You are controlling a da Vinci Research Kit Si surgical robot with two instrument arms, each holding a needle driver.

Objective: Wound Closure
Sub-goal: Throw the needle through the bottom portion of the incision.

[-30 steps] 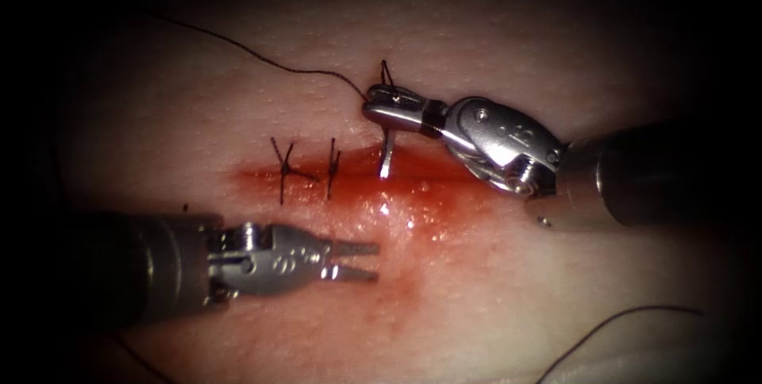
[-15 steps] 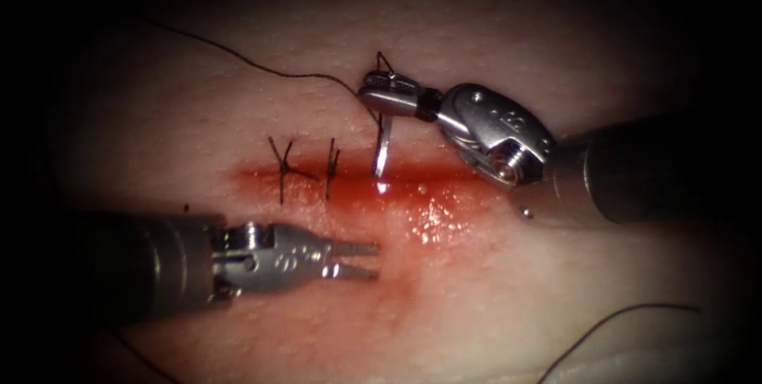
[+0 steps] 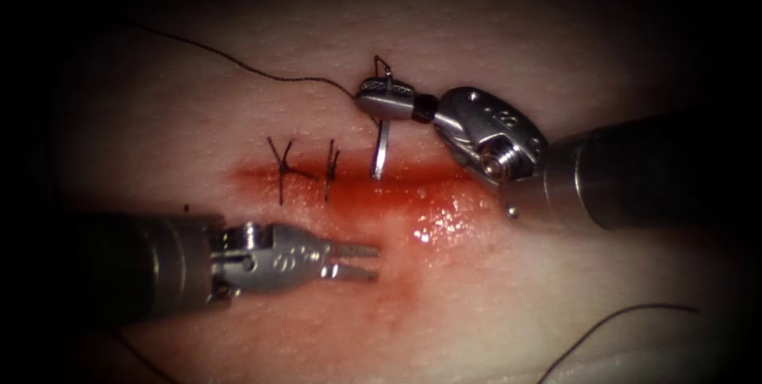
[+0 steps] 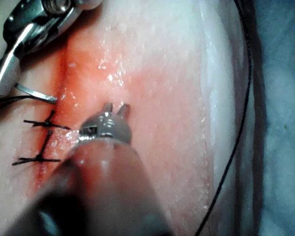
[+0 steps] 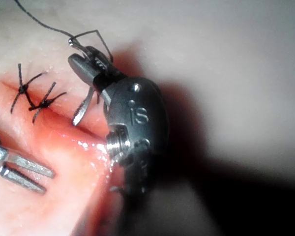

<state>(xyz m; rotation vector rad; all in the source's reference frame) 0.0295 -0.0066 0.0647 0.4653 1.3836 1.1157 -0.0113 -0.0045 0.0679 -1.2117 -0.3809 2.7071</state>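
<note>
Steel needle (image 3: 380, 150) gripped near its tail by right tool (image 3: 386, 101), tip seemingly touching cut (image 3: 397, 182); left tool (image 3: 353, 260) open, empty.

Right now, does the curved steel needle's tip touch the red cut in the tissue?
Cannot tell. In the endoscope view the needle, held by the right tool, ends at the cut's edge; no gap or contact shows plainly.

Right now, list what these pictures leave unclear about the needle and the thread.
- Needle: the right gripper is shut on it near its thread end. Whether its tip touches the tissue at the cut or hovers above cannot be told in the endoscope view.
- Thread: its far end fades into the dark picture border.
- Second strand: cut off by the picture edge.
- Left gripper: open, holding nothing.
</note>
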